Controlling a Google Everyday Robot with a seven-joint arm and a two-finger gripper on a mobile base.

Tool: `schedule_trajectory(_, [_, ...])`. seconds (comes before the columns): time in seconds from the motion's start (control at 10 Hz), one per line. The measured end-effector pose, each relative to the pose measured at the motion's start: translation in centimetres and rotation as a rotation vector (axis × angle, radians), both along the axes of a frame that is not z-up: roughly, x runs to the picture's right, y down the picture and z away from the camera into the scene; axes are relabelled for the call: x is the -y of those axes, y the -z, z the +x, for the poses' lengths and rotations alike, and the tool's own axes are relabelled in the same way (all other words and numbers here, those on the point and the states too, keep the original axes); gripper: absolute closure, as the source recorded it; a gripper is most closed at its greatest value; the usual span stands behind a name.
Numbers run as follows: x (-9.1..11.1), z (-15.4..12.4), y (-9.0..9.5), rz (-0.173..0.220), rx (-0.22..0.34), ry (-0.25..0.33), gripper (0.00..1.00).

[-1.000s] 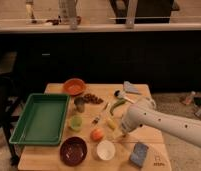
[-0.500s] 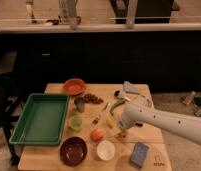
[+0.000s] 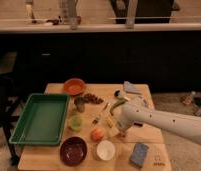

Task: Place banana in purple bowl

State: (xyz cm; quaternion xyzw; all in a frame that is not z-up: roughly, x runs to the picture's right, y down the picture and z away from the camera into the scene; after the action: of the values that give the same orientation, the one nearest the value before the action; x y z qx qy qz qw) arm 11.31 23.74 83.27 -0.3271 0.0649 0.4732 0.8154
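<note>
The banana [image 3: 111,129] is a small pale yellow fruit lying on the wooden table [image 3: 49,161], right of the orange-red fruit. The purple bowl [image 3: 73,150] stands near the table's front edge, left of the white cup, with nothing in it. My white arm reaches in from the right. Its gripper [image 3: 116,123] hangs open just over the banana, partly hiding it. I cannot tell whether it touches the banana.
A green tray [image 3: 40,119] fills the left side. An orange bowl [image 3: 74,86] is at the back. A green cup [image 3: 75,122], a metal cup [image 3: 80,104], an orange-red fruit [image 3: 97,134], a white cup [image 3: 105,149], a green pod [image 3: 117,104] and a blue sponge [image 3: 139,154] lie around.
The arm's end has sunk slightly toward the banana. Nothing on the table has moved.
</note>
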Motion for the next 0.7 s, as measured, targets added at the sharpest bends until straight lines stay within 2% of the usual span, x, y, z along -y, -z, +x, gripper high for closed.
schedule_trajectory(0.2, [0.2,-0.3,-0.5,-0.008,0.009,-0.002,0.20])
schedule_trajectory(0.4, [0.7,-0.7,-0.5,-0.004,0.016,0.001,0.20])
schedule_trajectory(0.5, [1.6,-1.5,-0.3,0.011,0.032,0.009,0.22])
schedule_trajectory(0.7, [1.9,-2.4,0.0,0.019,0.050,0.019,0.41])
